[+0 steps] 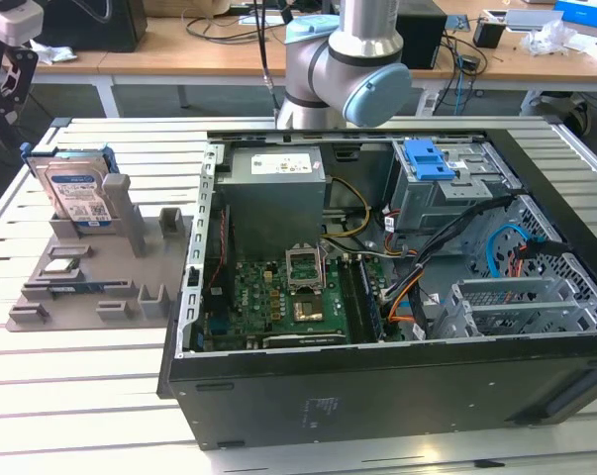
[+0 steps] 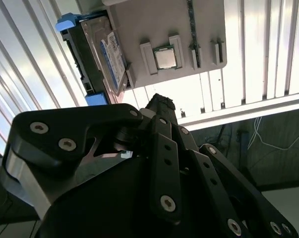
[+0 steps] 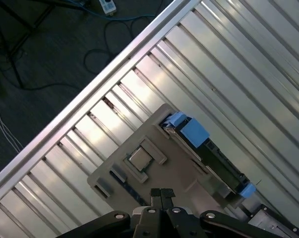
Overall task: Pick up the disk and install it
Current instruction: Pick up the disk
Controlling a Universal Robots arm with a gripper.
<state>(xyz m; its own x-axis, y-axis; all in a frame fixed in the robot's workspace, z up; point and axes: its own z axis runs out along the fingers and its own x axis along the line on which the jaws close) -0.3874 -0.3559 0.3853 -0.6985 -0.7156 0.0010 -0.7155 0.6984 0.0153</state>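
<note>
Slatted metal table (image 1: 80,396): disk (image 1: 80,193) stands on edge in grey rack (image 1: 90,287). Your gripper (image 3: 161,192), fingertips (image 3: 155,193) together, empty, hovers above rack, disk off to one side.

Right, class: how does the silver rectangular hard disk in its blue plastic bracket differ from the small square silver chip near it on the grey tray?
The silver rectangular hard disk stands on edge in a slot; the small square silver chip lies flat in a recess. The disk is far larger than the chip. The disk bears a white-and-blue label; the chip is bare metal. Both sit on the grey plastic tray.
</note>
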